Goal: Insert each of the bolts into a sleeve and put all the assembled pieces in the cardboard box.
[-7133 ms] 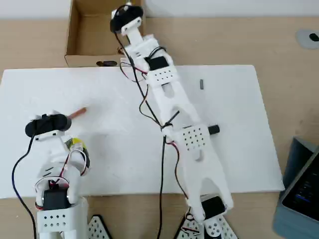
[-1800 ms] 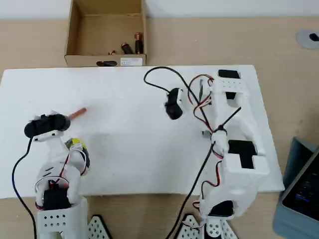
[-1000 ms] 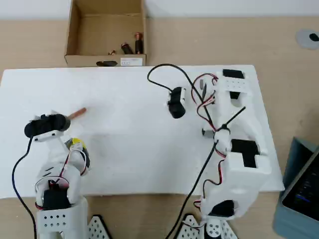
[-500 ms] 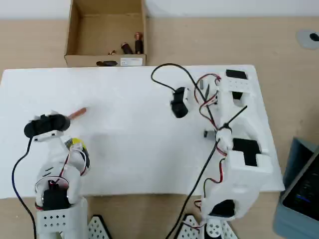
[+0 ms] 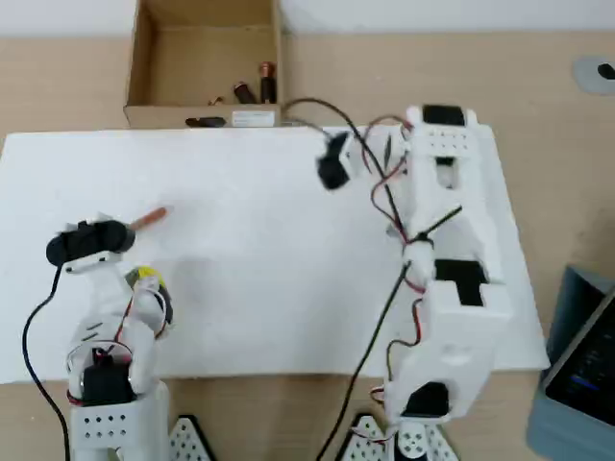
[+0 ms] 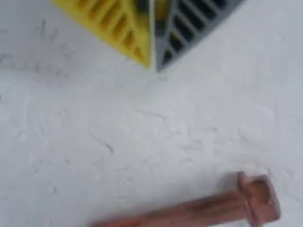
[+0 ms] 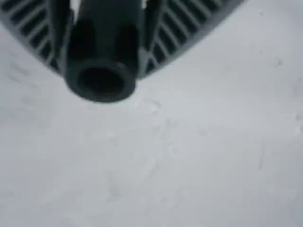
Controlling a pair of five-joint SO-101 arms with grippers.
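A copper bolt [image 5: 149,218] lies on the white mat [image 5: 250,288], just beyond my left arm [image 5: 106,317]. Seen from the left wrist, the bolt [image 6: 199,210] is a short way in front of my left gripper [image 6: 152,64], whose yellow and grey fingers are shut on nothing. My right gripper [image 7: 102,71] is shut on a dark sleeve [image 7: 100,80], its open end facing the mat just below. The right arm [image 5: 447,240] is folded over the mat's right side. The cardboard box [image 5: 135,67] at the back holds assembled pieces [image 5: 255,86].
A grey device [image 5: 581,370] sits at the right edge and a small grey disc [image 5: 596,72] at the back right. Loose cables [image 5: 370,154] loop off the right arm. Bare mat stretches between the two arms.
The right arm pulled back from over the box to the mat's right side. In the last half second its wrist swung toward the mat's back edge. The left arm and bolt stayed put.
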